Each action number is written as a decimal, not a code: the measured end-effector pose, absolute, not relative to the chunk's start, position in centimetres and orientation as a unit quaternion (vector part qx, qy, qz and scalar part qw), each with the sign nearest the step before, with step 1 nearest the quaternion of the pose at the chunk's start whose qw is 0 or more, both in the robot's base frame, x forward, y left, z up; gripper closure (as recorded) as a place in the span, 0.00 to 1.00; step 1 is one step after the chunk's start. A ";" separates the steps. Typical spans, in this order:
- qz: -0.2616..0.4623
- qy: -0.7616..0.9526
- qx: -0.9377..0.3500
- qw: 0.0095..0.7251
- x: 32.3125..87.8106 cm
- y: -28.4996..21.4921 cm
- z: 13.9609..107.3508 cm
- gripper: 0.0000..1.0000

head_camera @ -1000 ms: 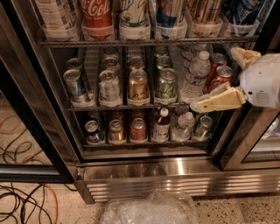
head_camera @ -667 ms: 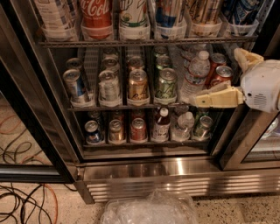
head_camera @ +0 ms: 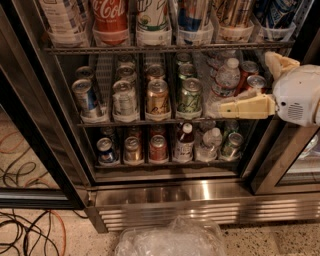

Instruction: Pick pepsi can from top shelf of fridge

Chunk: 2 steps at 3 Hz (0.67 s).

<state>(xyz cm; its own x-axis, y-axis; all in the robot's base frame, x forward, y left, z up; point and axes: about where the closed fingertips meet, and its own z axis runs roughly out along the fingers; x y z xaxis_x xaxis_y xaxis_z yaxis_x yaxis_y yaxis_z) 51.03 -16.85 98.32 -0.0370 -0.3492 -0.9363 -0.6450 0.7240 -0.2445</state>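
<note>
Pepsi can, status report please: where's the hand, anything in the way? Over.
Hand open, empty, right side by middle rack. Pepsi can untouched on top shelf, above and left of it. Nothing blocking the can.

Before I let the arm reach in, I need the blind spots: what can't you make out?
Cans on the top shelf: cut by the camera view's top edge, lids unseen; the pepsi can cannot be confirmed.
Rear cans on lower racks: hidden by front rows.
The water bottle, right: base covered by the gripper, fingers open.
</note>
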 end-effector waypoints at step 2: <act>0.149 0.695 -0.275 0.647 51.2 -15.4 98.2 0.00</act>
